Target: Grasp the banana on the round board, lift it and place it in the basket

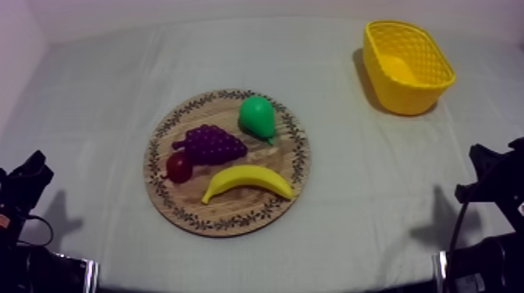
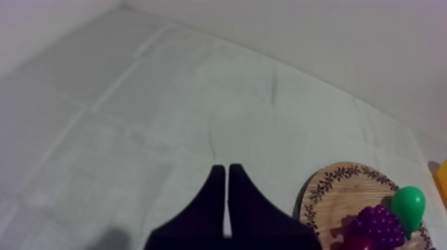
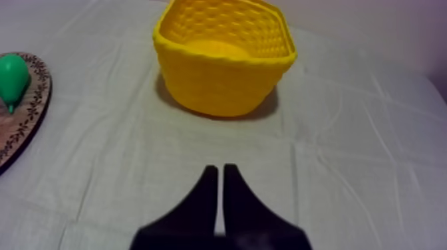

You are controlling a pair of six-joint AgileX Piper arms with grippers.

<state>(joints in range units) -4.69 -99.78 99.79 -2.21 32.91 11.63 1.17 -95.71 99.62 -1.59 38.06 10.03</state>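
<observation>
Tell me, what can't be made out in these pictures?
- Right wrist view: the wooden board is cut off by the edge, beside the pear.
- Left wrist view: the grapes run off the edge.
- Right wrist view: the near wall of the yellow basket hides part of its floor.

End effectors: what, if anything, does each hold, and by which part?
Nothing. Left end effector and right end effector are shut empty; banana rests on wooden board.

light: was soft, dimmish, faint pinkish cast | shadows: yellow basket (image 1: 405, 93) threw a soft one on the table (image 1: 351, 195) toward the wooden board (image 1: 234, 214) | corners: were darker
</observation>
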